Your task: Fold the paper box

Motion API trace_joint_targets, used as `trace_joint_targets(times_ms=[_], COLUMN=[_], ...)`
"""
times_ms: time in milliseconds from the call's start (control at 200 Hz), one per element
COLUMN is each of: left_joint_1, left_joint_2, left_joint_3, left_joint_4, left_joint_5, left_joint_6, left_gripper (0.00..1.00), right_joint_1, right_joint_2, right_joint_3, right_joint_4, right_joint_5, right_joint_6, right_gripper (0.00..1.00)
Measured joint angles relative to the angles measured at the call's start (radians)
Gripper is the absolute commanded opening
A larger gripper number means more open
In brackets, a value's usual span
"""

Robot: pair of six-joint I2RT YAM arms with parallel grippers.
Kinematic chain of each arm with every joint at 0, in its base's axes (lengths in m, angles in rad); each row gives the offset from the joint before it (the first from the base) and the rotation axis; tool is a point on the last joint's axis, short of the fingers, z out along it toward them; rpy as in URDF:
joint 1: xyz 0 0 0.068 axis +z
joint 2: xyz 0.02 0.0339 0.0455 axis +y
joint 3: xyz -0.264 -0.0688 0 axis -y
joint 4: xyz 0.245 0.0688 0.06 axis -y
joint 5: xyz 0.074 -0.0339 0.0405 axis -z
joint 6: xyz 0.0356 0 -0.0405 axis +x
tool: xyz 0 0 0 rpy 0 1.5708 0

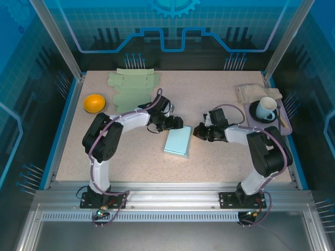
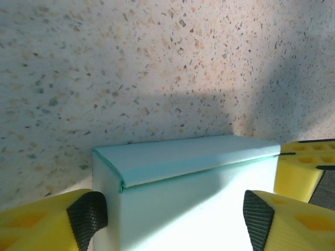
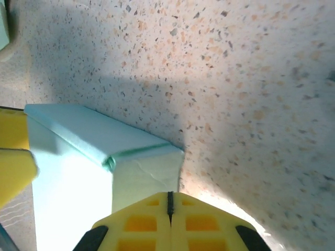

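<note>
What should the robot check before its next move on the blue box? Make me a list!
1. Box lies flat on the table: ok.
2. Left end effector open over the box: ok.
3. Right end effector shut, tip by the box's side: ok.
4. Right tip touching the box: cannot tell.
5. Box flap fully tucked in: cannot tell.
6. Cup and bowl far from both arms: ok.
</note>
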Motion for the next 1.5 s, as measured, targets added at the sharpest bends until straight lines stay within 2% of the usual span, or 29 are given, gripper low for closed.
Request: trace_joint_targets(times_ms=[210,315,425,665,1015,1501], left_joint_1=[0.063,0.063,0.027,-0.078,-0.109,-0.200], left_joint_2=[-0.126,-0.234,-0.308,-0.315,-0.318,-0.363], left_joint_3=[-0.043,-0.159,-0.305,-0.430,-0.481,-0.550], left_joint_4=[-0.027,-0.008,0.010,0.045,0.137,0.237], left_joint_5=[-0.007,-0.006,-0.003,-0.005,-0.019,-0.103], left_joint_6=[-0.029,-0.062,-0.104,-0.176,-0.269,-0.467], left_gripper=[0.82,0.82,0.82,0.82,0.81,0.80], right_joint_1=[0.001,0.021,0.085,0.188,0.257,0.277], right_joint_2=[-0.087,-0.168,-0.221,-0.229,-0.174,-0.151], right_joint_3=[-0.008,-0.039,-0.078,-0.164,-0.190,-0.217], right_joint_4=[-0.146,-0.200,-0.222,-0.195,-0.091,0.027], right_joint_5=[0.057,0.066,0.067,0.064,0.056,0.031], right_joint_6=[-0.068,-0.090,-0.091,-0.039,0.041,0.172], right_gripper=[0.04,0.04,0.03,0.03,0.03,0.03])
